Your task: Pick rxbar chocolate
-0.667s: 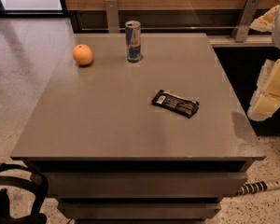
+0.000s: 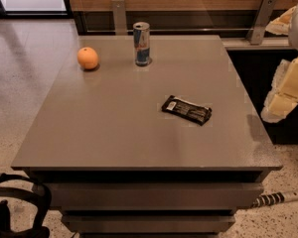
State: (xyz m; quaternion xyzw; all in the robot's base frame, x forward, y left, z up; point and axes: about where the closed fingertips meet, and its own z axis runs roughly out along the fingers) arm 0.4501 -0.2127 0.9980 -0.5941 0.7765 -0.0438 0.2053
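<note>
Nothing on the table has shifted since the frame a moment earlier, but the arm at the right edge has shifted slightly. Toward the far left corner rests the orange. The can stands upright to its right, near the back edge. Both are well apart from the task's thing and, by the look of it, serve only as distractors that leave the approach open.

Right of centre, the bar lies flat on its broad face, print up. Its long side slants from upper left down to lower right, with bare tabletop all round it. That flat lie suggests a pick from above, closing across the narrow width.

Farther right, past the table's right edge, hangs the gripper, the cream lower end of the arm, pointing down. It is moving slowly at the side, probably to keep the view of the table clear before the reach. It is fully open. The bar is not in its hold: it lies on the table well to the gripper's left, apart from the jaws and not between them. The reach is judged not yet begun.
</note>
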